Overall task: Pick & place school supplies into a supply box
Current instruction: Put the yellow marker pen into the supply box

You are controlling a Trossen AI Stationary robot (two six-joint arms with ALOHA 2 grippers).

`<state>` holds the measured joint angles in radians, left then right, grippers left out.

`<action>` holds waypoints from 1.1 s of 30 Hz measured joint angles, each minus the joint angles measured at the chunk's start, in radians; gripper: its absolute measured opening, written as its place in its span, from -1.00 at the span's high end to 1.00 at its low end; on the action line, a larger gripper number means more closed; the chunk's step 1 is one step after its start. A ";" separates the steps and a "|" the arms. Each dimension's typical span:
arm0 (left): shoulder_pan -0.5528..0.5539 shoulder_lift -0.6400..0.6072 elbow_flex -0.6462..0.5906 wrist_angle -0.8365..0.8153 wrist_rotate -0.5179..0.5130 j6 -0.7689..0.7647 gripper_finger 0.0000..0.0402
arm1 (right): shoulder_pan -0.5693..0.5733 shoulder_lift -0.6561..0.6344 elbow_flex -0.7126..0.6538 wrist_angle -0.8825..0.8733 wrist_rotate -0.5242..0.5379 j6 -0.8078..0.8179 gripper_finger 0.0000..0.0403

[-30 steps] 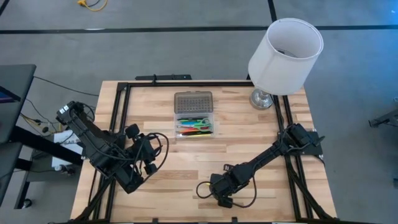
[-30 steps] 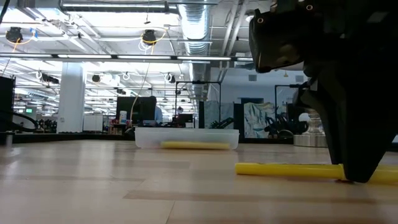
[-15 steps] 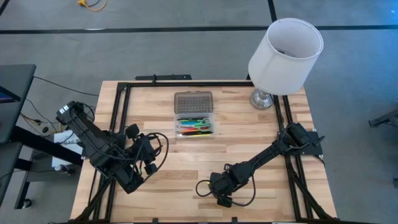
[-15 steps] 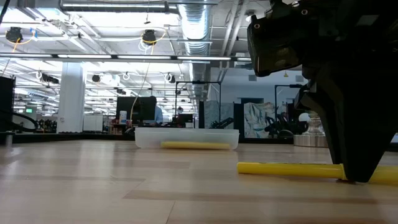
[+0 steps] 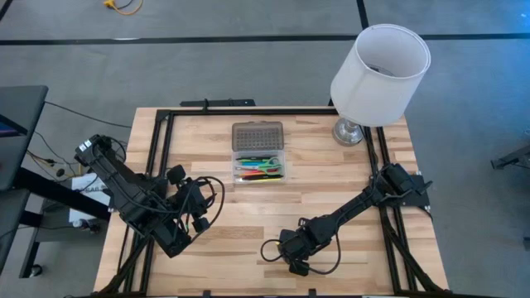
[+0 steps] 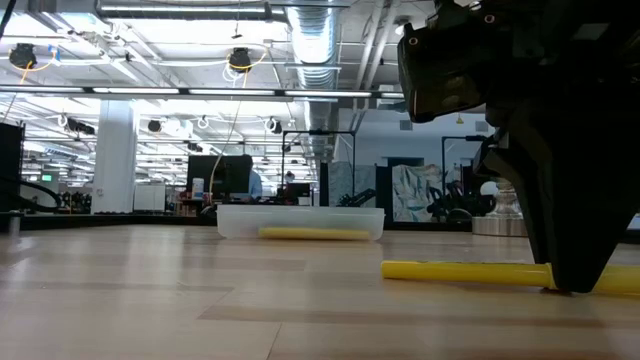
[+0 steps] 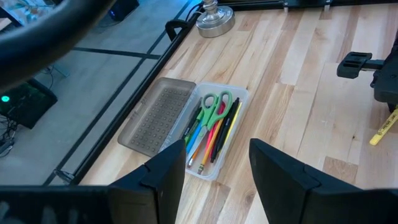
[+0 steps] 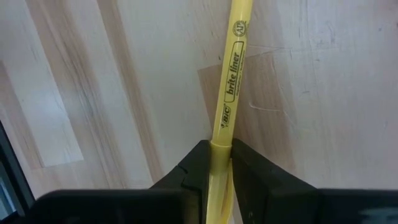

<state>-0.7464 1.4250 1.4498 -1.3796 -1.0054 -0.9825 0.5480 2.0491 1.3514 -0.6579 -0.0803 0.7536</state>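
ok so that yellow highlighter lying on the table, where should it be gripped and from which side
Grip the yellow highlighter across its thin barrel, coming straight down from above: it lies flat on the bare table, so only its two long sides are free. The right gripper already has its jaws shut on the barrel near one end, which looks workable.

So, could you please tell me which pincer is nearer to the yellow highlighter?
The right. The right pincer is shut on the yellow highlighter at the table's front edge. The left pincer waits open at the left side, well away from it.
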 joint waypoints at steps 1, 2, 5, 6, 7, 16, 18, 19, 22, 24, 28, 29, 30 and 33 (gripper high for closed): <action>0.000 0.000 0.000 0.000 0.000 0.000 0.14 | 0.000 0.000 0.000 0.000 0.000 0.000 0.77; 0.000 0.000 0.000 0.000 0.000 0.000 0.14 | 0.000 0.000 0.000 0.000 0.000 0.000 0.77; 0.000 0.000 0.000 0.000 0.000 0.000 0.14 | 0.000 0.000 0.000 0.001 0.005 0.000 0.77; 0.000 0.000 0.000 0.000 0.000 0.000 0.14 | 0.000 -0.001 0.000 0.002 0.008 0.000 0.77; 0.000 0.000 0.000 0.000 0.000 0.000 0.14 | 0.000 -0.004 0.000 0.003 0.014 0.000 0.77; 0.000 0.000 0.000 0.000 -0.001 0.001 0.14 | -0.005 -0.012 0.006 -0.008 0.030 -0.001 0.77; 0.000 0.000 0.000 0.000 -0.001 0.001 0.14 | -0.006 -0.013 0.007 -0.013 0.028 -0.001 0.77; 0.000 0.000 0.000 0.000 -0.001 0.001 0.14 | -0.006 -0.013 0.007 -0.015 0.028 0.000 0.78; 0.000 0.000 0.000 -0.001 -0.001 0.001 0.14 | -0.005 -0.014 0.007 -0.015 0.029 0.000 0.81; 0.000 0.000 0.000 -0.001 -0.001 0.001 0.14 | -0.005 -0.014 0.008 -0.015 0.028 0.000 0.83; 0.000 0.000 0.000 -0.005 -0.001 0.001 0.14 | -0.006 -0.015 0.008 -0.016 0.028 0.000 0.85; 0.000 0.000 0.000 -0.009 -0.001 0.001 0.14 | -0.006 -0.015 0.008 -0.017 0.028 0.000 0.85; 0.000 0.000 0.000 -0.013 -0.001 0.001 0.14 | -0.006 -0.016 0.008 -0.018 0.028 0.000 0.84; 0.000 0.000 0.000 -0.021 -0.001 0.000 0.14 | -0.006 -0.016 0.008 -0.019 0.028 0.000 0.84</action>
<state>-0.7465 1.4250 1.4494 -1.4006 -1.0061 -0.9825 0.5415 2.0331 1.3598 -0.6765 -0.0521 0.7532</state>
